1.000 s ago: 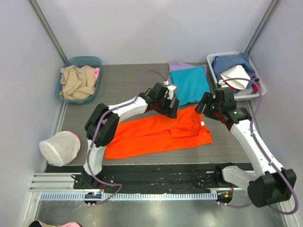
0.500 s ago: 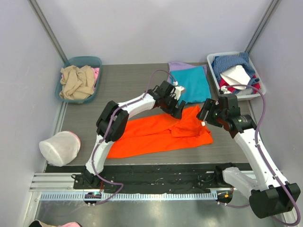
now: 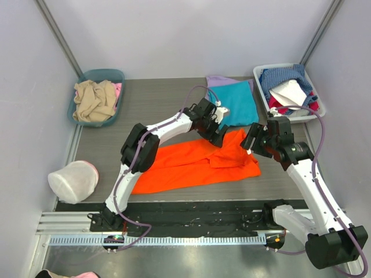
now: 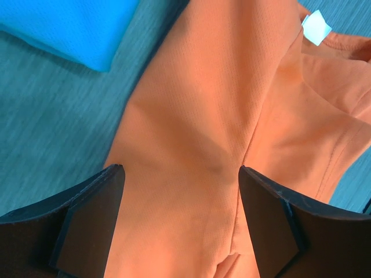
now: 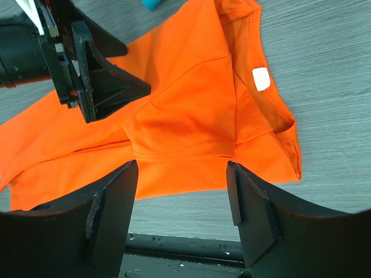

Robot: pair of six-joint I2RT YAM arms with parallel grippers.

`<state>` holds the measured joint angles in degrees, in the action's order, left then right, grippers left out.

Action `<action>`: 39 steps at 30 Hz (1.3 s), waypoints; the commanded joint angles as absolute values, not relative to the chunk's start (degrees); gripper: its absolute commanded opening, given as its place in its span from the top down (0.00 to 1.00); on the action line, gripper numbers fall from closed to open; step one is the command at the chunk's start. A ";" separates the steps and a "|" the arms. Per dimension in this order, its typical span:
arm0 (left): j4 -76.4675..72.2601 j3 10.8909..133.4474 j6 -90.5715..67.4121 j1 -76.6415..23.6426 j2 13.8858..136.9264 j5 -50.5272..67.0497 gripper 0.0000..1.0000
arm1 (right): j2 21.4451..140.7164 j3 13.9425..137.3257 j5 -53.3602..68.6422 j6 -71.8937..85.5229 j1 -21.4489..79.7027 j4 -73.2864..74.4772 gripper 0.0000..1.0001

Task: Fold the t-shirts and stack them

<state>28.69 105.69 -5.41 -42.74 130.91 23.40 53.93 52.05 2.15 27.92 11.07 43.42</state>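
Note:
A bright orange t-shirt [image 3: 191, 163] lies partly folded on the table's middle; it also shows in the left wrist view [image 4: 214, 116] and the right wrist view [image 5: 191, 110]. A teal t-shirt [image 3: 235, 104] lies folded at the back on a lavender one [image 3: 219, 80]. My left gripper [image 3: 217, 134] is open and empty, just above the orange shirt's upper edge [image 4: 181, 174]. My right gripper [image 3: 250, 143] is open and empty, above the shirt's right end with the collar tag [image 5: 181, 174].
A teal basket [image 3: 97, 95] of tan cloth stands at the back left. A white basket [image 3: 288, 90] of mixed clothes stands at the back right. A white mesh bag [image 3: 73, 180] lies at the front left. A black rail [image 3: 191, 214] runs along the near edge.
My left gripper has moved right along the orange shirt's upper edge. My right gripper has shifted slightly nearer. The orange shirt lies much as before.

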 commanded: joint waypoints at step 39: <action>41.67 108.57 2.73 -41.57 134.75 32.35 1.00 | 51.33 50.71 3.34 27.25 11.07 43.86 0.30</action>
<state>40.82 114.80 5.52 -41.71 138.37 33.32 52.60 50.94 2.92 27.35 11.05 44.69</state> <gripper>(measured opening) 0.020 0.703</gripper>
